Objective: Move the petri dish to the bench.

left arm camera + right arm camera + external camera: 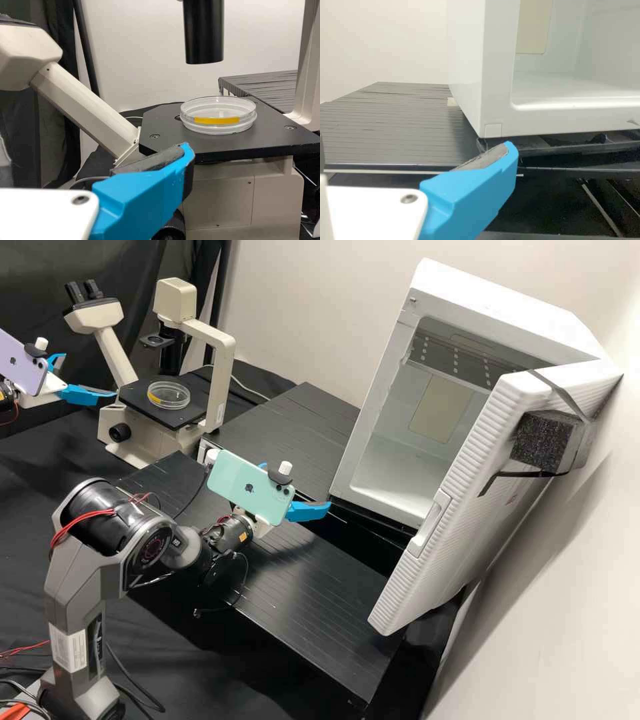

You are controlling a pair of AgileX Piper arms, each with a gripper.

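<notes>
Right gripper [297,485], near the open box [493,300]: fingers apart, nothing held. Left gripper [90,375], beside the stage [162,122]: fingers spread, empty; should come in level, straddle the dish [220,129] low and squeeze lightly. Dish on stage: clear, round, shallow, upright, yellow tape [215,120] on its wall.

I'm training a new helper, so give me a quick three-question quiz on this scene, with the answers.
1. Which colour is the strip on the dish?
A) green
B) yellow
C) red

2. True or false: the left gripper is holding the dish.

3. Fill in: the dish rests on the black ____ of the microscope.

Key: 1 B; 2 false; 3 platform.
</notes>
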